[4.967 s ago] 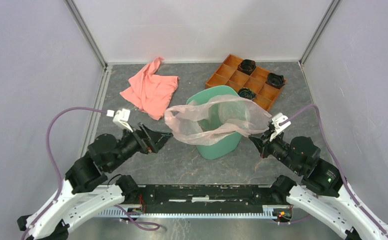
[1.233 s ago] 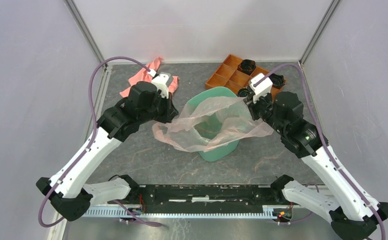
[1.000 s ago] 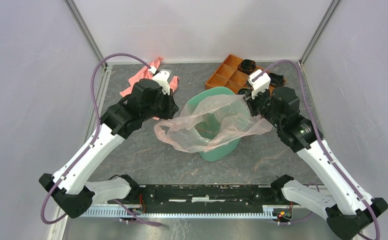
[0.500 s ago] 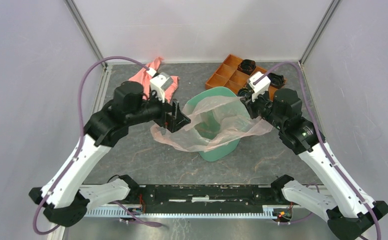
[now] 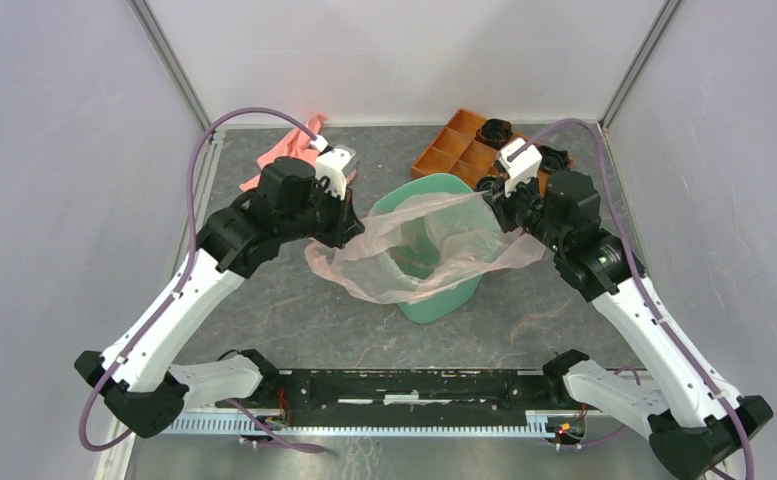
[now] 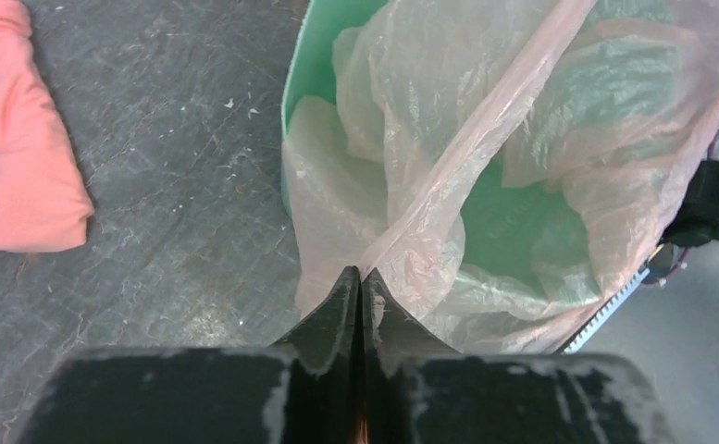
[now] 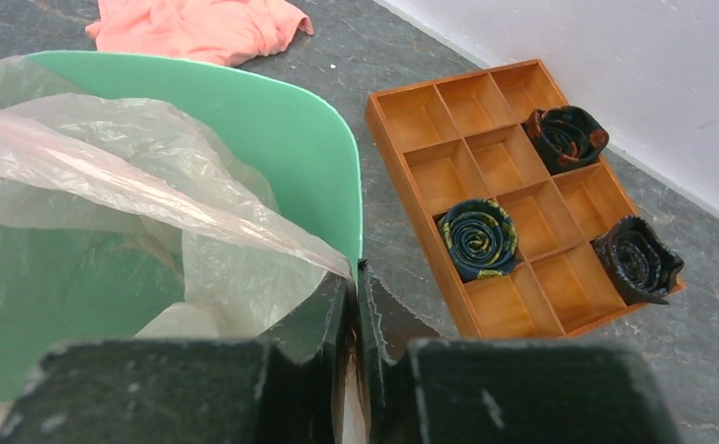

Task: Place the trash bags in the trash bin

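The pale pink translucent trash bag (image 5: 414, 255) lies spread over the mouth of the mint-green trash bin (image 5: 440, 302), part inside it and part hanging over the near-left rim. My left gripper (image 5: 352, 228) is at the bin's left side. In the left wrist view it (image 6: 362, 271) is shut, and a rolled band of the bag (image 6: 485, 120) runs into its tips. My right gripper (image 5: 488, 200) is at the bin's far-right rim. In the right wrist view it (image 7: 355, 273) is shut on the bag's edge (image 7: 105, 166), with film showing between the jaws, beside the bin's rim (image 7: 272, 120).
A salmon-pink cloth (image 5: 289, 140) lies at the back left, partly under my left arm. An orange compartment tray (image 5: 454, 150) with three dark rolled items stands at the back right, close behind the bin. Walls close in three sides.
My left gripper moved toward the back and shut on the bag's left edge. The right gripper kept its hold and moved toward the back and up a little.
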You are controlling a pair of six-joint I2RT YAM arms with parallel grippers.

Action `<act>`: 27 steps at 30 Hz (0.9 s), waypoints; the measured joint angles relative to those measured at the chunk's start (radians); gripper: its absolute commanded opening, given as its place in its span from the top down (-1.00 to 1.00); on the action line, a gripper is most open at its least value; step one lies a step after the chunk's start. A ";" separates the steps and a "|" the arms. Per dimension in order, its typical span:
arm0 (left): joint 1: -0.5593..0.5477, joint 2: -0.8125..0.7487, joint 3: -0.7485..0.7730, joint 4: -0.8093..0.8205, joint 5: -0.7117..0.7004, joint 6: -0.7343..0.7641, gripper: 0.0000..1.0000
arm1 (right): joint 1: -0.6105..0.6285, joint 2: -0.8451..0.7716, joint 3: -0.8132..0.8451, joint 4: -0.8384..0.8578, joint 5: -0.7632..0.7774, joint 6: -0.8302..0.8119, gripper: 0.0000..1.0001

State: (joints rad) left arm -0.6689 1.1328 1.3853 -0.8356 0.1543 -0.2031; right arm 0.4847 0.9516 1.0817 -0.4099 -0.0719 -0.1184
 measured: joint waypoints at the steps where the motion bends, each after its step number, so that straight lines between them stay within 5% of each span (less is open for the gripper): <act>1: 0.000 0.004 0.003 0.000 -0.019 -0.004 0.94 | -0.006 0.008 0.000 0.005 0.000 0.004 0.75; 13: 0.082 0.156 0.026 0.146 -0.123 -0.077 0.92 | -0.108 0.172 0.000 0.073 -0.060 0.062 0.64; 19: 0.185 0.213 0.018 0.259 -0.044 -0.145 0.88 | -0.138 0.250 0.018 0.110 -0.116 0.087 0.39; 27: 0.259 0.285 -0.031 0.407 0.080 -0.235 0.88 | -0.173 0.316 0.042 0.141 -0.138 0.137 0.35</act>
State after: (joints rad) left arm -0.4103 1.4181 1.3540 -0.4286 0.2348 -0.4385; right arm 0.3115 1.2675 1.1233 -0.2691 -0.2096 0.0181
